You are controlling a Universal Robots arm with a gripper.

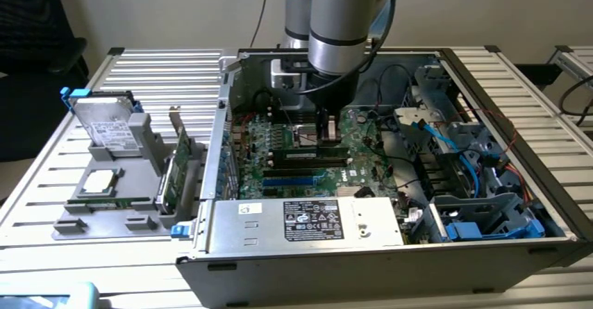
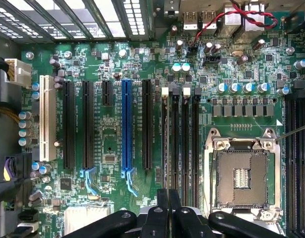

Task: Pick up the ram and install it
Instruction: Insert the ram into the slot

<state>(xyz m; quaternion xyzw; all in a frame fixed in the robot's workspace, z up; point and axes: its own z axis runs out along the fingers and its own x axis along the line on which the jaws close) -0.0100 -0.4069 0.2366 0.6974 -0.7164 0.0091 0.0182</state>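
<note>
I have the silver-and-blue robot arm (image 1: 338,24) reaching down into the open grey metal computer case (image 1: 371,271), which sits on the slatted aluminium bench (image 1: 157,73). The black two-fingered pincer (image 1: 326,137) (image 2: 168,194) hangs over the green motherboard (image 1: 278,142) (image 2: 112,144). Its fingers (image 2: 162,213) are clenched side by side, and I can see the ram gripped between them.

From the wrist view, the fingertips sit above the near end of the four long black memory slots (image 2: 184,144). The square silver processor socket (image 2: 241,178) is just beside those slots, and a long blue expansion slot (image 2: 126,129) lies on their other side. In the exterior view, the grey boxed power supply with its white label (image 1: 306,222) fills the near end of the case.

The ram, a thin green stick (image 1: 108,201), is inside the case, at the pincer's fingertips over the memory slots. The grey plastic parts tray (image 1: 102,226) is on the bench, at the exterior view's left. In the tray lies a square silver processor chip (image 1: 100,179). A silver hard drive (image 1: 107,125) leans upright at the far end. A taller green expansion card with a metal bracket (image 1: 180,160) stands on edge between the tray and the case wall.
</note>
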